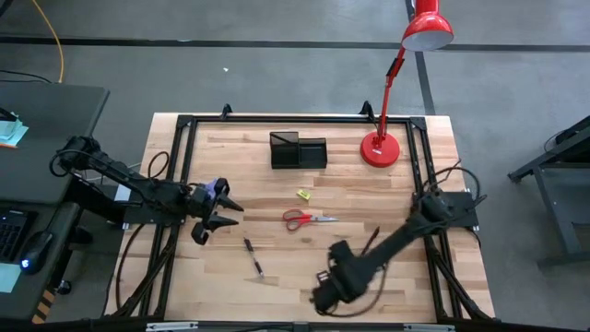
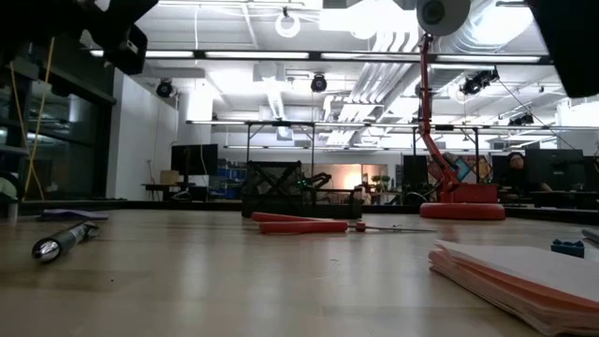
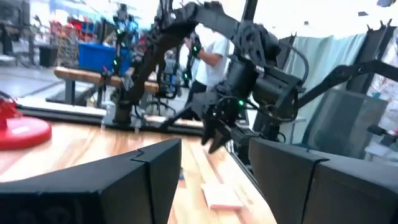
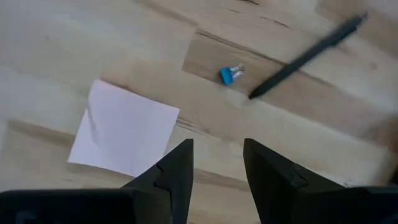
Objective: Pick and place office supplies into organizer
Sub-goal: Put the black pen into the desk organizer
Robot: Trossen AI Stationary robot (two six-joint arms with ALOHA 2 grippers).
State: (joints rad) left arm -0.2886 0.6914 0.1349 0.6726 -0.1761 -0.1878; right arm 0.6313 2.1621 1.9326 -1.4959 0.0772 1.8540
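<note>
high view looks straight down, whole table (image 1: pixel 304 267) in frame, far off. low view sits at tabletop level, facing across to the scissors (image 2: pixel 304 225) and lamp (image 2: pixel 459 201), both also seen from above. left wrist view looks level across the table. right wrist view points down, close over a pink note pad (image 4: pixel 124 127).

Bright ceiling strips (image 2: pixel 281 54); left wrist view blurred.

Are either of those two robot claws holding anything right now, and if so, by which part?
No. The right gripper hangs with jaws apart over bare table beside a pink note pad, holding nothing. The left gripper is open too, with nothing between its jaws.
</note>
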